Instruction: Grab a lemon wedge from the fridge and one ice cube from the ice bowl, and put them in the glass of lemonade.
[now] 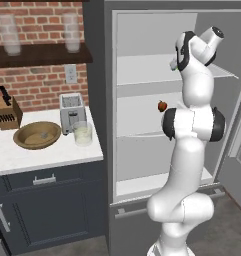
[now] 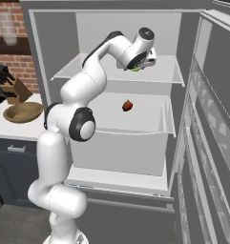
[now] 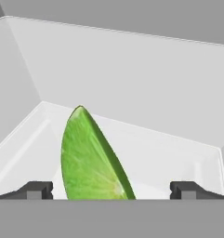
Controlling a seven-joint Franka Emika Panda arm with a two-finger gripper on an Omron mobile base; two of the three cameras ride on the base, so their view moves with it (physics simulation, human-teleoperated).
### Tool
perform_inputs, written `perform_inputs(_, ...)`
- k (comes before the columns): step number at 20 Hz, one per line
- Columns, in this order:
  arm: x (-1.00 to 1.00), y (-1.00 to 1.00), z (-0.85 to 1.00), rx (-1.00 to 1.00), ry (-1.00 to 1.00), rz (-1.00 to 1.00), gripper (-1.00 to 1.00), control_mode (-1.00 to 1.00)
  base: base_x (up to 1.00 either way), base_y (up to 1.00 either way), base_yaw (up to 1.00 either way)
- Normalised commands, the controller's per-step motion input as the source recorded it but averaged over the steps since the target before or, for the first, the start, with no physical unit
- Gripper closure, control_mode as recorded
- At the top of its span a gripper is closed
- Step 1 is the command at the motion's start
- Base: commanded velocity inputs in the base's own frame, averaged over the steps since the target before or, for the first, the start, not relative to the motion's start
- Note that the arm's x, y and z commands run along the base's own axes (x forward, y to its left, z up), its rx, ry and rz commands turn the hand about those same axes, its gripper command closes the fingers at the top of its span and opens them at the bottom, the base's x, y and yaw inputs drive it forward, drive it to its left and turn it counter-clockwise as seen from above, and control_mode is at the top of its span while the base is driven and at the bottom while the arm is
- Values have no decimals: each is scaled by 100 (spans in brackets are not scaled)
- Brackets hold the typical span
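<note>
Green lemon wedge (image 3: 92, 160) (pale streaks)
</note>
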Motion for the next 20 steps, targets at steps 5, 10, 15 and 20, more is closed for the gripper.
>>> perform_inputs(5, 0, 1, 0, 0, 1, 0, 100, -100, 0, 0, 0)
perform_inputs(10, 0, 6, -1, 0, 0, 0, 100, -100, 0, 0, 0)
perform_inputs(15, 0, 1, -5, 0, 0, 0, 100, -100, 0, 0, 0)
perform_inputs(20, -7, 1, -3, 0, 0, 0, 100, -100, 0, 0, 0)
